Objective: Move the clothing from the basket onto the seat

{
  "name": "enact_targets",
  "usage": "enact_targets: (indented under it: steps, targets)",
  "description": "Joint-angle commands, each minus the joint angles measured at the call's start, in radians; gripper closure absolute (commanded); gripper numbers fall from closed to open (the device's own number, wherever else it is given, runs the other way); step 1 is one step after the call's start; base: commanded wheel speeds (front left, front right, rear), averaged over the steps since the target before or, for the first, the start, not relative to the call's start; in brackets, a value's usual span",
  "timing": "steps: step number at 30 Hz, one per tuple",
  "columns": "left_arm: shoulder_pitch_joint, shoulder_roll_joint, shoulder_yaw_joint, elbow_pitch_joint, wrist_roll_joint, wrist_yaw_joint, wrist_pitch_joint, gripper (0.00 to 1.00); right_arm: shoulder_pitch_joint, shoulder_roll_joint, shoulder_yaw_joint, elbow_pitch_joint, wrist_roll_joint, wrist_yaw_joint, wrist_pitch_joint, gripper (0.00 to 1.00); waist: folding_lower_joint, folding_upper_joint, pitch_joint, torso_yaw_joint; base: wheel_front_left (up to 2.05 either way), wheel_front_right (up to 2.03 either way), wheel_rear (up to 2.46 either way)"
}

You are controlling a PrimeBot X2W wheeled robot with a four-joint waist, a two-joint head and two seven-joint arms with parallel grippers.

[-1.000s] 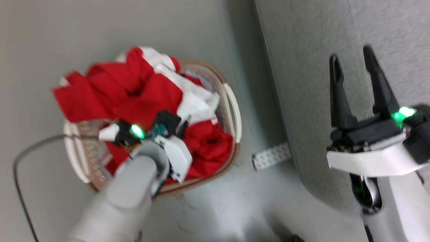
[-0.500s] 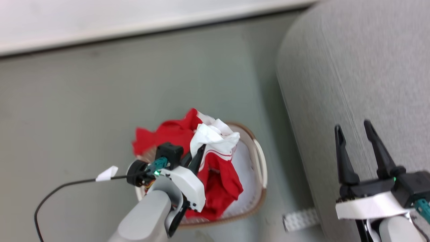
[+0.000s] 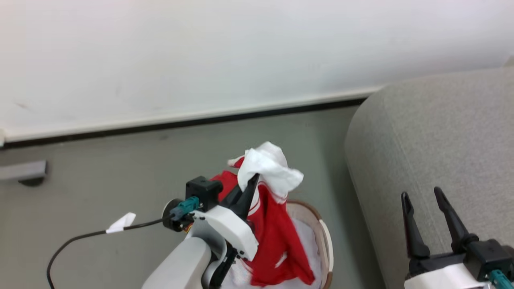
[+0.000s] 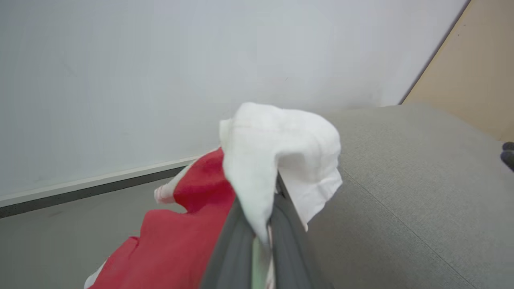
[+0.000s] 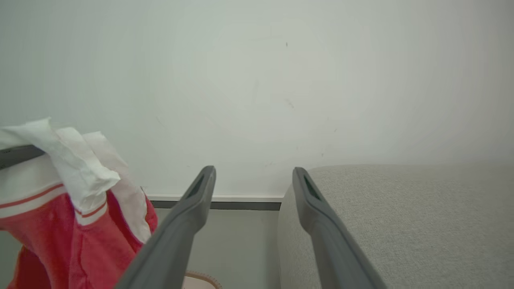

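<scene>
Left tool (image 3: 252, 181) clamped tight on the clothing (image 3: 281, 241), its fingers pinching a bunched white fold near the top of the bundle. The red-and-white fabric hangs down from the grip, with the lower red part trailing into the basket (image 3: 323, 235) (thin stripe trim shows along the white band in the right wrist view). The basket sits on the grey floor (image 3: 120, 168), just left of the seat (image 3: 433, 132) and cut off by the bottom edge of the head view. A white lining pad (image 3: 307, 245) shows inside it, beside the hanging red cloth. None of the clothing is on the seat or touching it.

Right tool (image 3: 421, 192) has its fingers spread wide with nothing between them. It hovers in front of the seat's rounded arm, well apart from the clothing. A black cable (image 3: 76, 239) with a white tag (image 3: 120, 222) runs off the left wrist. White wall (image 3: 200, 60) and baseboard behind.
</scene>
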Motion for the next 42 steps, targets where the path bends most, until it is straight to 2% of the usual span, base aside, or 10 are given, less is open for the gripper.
enact_targets:
  steps: [1,11,18,34,42]
  targets:
    - [0.016,0.009,0.004,-0.030,-0.009,0.008,0.006,1.00,0.020,-0.004,-0.003,0.004,-0.011,-0.002,0.001,0.00,0.0004,0.0000,-0.046,0.001,0.00,0.00,0.00]
    - [0.035,0.054,0.018,-0.254,-0.033,0.047,0.105,1.00,0.078,-0.003,-0.005,0.021,-0.018,-0.002,0.001,0.00,0.0004,0.0000,-0.143,-0.018,0.00,0.00,0.00]
    - [0.042,0.087,0.036,-0.347,-0.055,0.072,0.165,1.00,0.105,-0.004,-0.010,0.034,-0.016,-0.002,0.001,0.00,0.0004,0.0000,-0.181,-0.036,0.00,0.00,0.00]
    - [0.065,0.116,0.034,-0.400,-0.073,0.082,0.196,1.00,0.100,-0.004,0.010,0.040,-0.059,-0.002,0.001,0.00,0.0004,0.0000,-0.188,-0.063,0.00,0.00,0.00]
    - [0.069,0.113,0.020,-0.405,-0.077,0.073,0.199,1.00,0.055,-0.004,0.087,0.029,-0.098,-0.002,0.001,0.00,0.0004,0.0000,-0.187,-0.074,0.00,0.00,0.00]
